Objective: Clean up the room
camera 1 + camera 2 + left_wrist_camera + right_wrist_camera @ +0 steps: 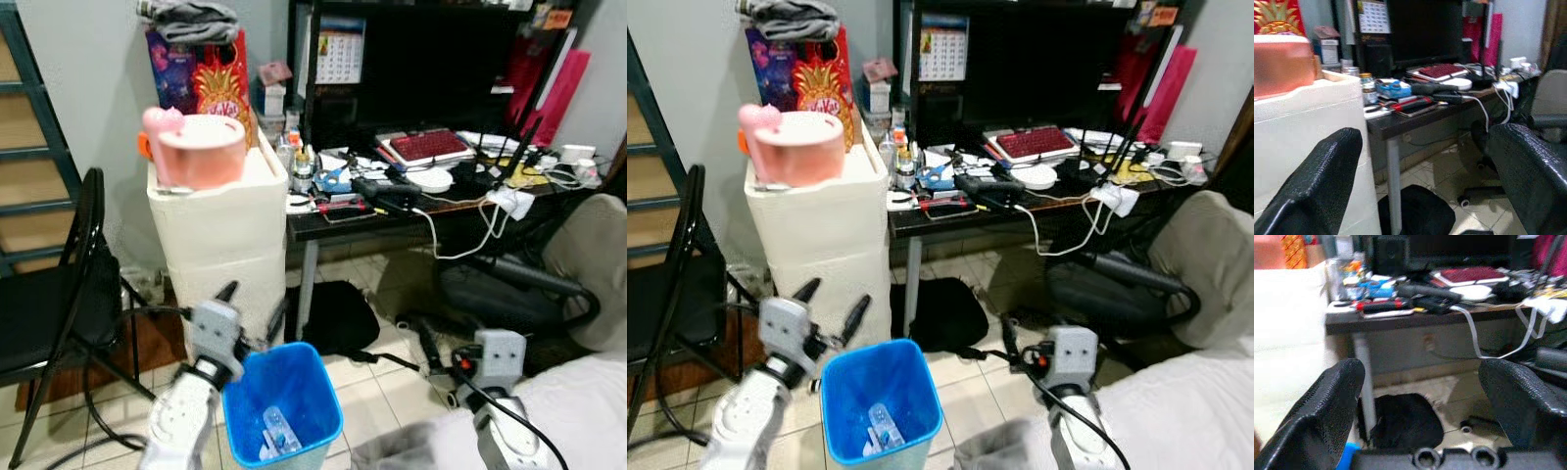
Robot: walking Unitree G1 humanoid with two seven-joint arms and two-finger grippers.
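A blue waste bin stands on the tiled floor right in front of me, with a clear plastic piece lying inside. My left gripper hangs open high above the bin, holding nothing. My right gripper is open and empty to the right of the bin, high over the floor, and one black finger points toward the desk. The dark desk ahead is cluttered with a red keyboard, tools, bottles and cables.
Stacked white foam boxes topped by a pink tub stand left of the desk. A black folding chair is at far left. A black bag lies under the desk, an office chair at right, white bedding at lower right.
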